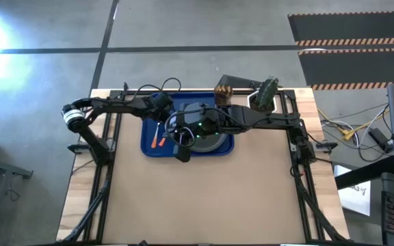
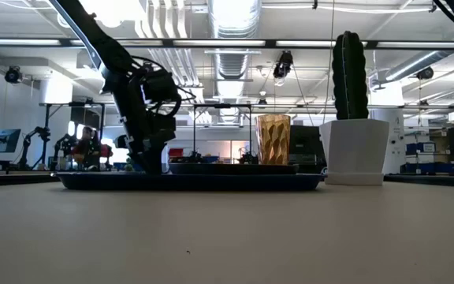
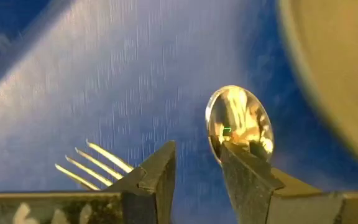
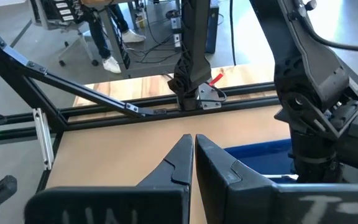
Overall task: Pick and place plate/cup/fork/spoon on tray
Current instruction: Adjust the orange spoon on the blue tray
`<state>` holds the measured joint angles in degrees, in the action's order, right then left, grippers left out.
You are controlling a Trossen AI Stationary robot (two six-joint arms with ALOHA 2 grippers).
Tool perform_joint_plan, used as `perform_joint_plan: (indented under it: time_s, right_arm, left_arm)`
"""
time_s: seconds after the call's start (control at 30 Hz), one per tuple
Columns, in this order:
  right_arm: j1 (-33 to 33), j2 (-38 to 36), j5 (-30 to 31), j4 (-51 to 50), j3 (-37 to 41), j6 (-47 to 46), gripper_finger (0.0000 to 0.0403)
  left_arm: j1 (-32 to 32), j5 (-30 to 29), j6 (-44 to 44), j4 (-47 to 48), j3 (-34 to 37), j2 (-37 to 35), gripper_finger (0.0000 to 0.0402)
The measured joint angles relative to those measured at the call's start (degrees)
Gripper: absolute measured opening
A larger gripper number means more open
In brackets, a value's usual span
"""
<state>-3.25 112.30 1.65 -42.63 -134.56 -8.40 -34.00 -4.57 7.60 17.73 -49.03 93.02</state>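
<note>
The blue tray (image 1: 149, 147) lies at the table's far middle and also shows in the low view (image 2: 211, 181). The grey plate (image 1: 216, 142) sits on it. The spoon (image 3: 238, 121) and the fork (image 3: 95, 163) lie on the tray's left part, and their orange handles (image 1: 157, 139) show from above. My left gripper (image 3: 197, 158) is open just above the tray floor, with the fork's tines on one side and the spoon's bowl on the other. My right gripper (image 4: 193, 146) is shut and empty high above the tray. The amber cup (image 1: 223, 91) stands on the tray's far right corner. My left gripper points down at the tray. One finger (image 3: 244, 171) stands in front of the spoon's neck just below the bowl (image 3: 229, 149). I cannot tell whether it touches the spoon. Nothing is between the two fingers.
A white pot with a green cactus (image 1: 267, 94) stands at the far right next to the cup and shows tall in the low view (image 2: 351, 118). The two arms cross close together over the tray. Bare brown tabletop (image 1: 211, 198) lies toward the near edge.
</note>
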Motion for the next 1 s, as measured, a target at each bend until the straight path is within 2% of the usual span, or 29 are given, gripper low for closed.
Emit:
perform_joint_plan:
  time_s: [0.27, 0.43, 0.8, 1.0]
  right_arm:
    - [0.1, 0.0, 0.0, 0.0, 0.0, 0.1, 0.0009]
    - [0.1, 0.0, 0.0, 0.0, 0.0, 0.1, 0.0009]
    - [0.1, 0.0, 0.0, -0.4, 0.0, 0.9, 0.0009]
    - [0.1, 0.0, -0.1, -0.7, 0.0, 3.0, 0.0009]
  left_arm:
    - [0.5, 1.6, 0.1, -0.7, 0.1, 1.6, 0.0065]
    - [0.7, -0.3, 0.1, -1.1, 0.0, 2.1, 0.0043]
    - [0.9, -1.8, 4.2, 0.8, 0.0, 1.5, 0.0016]
    - [3.0, -0.1, 5.8, 1.2, -0.1, 0.8, 0.0015]
